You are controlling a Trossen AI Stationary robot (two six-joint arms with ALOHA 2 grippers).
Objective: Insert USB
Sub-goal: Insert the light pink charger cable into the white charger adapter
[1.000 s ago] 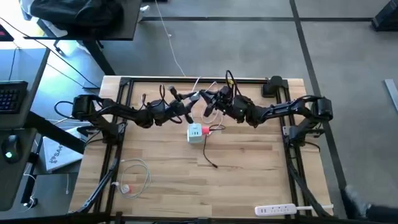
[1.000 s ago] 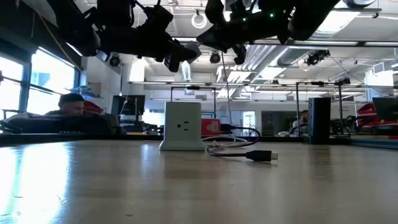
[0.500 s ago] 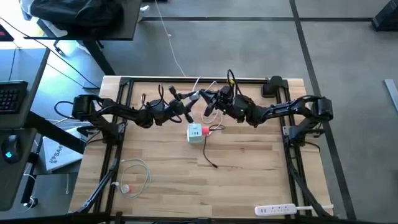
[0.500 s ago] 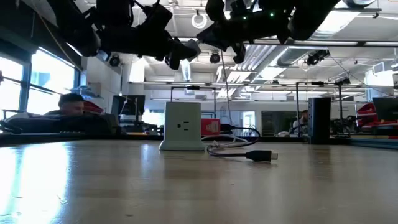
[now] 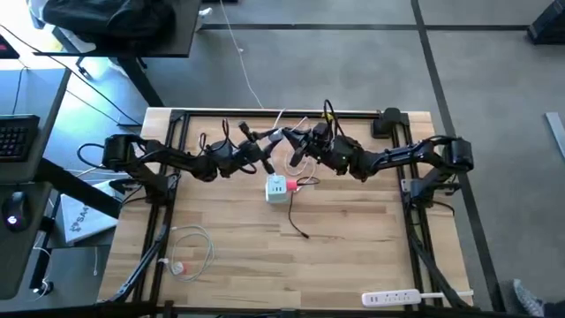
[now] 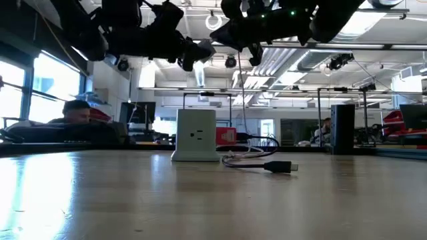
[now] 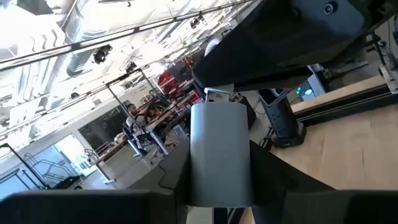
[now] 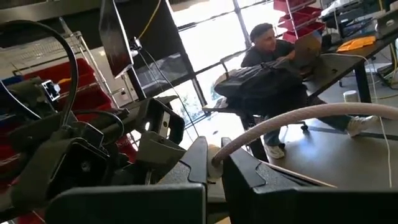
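Down on the table, the USB (image 5: 291, 184) lies below both raised jaws

Open tabletop (image 5: 353, 238) around the white charger cube (image 5: 277, 190), both arms apparently well above.

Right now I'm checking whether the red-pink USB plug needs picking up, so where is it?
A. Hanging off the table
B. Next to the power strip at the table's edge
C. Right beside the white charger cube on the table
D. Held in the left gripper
C: the high view shows the USB against the white charger cube, while both grippers are raised above the table.
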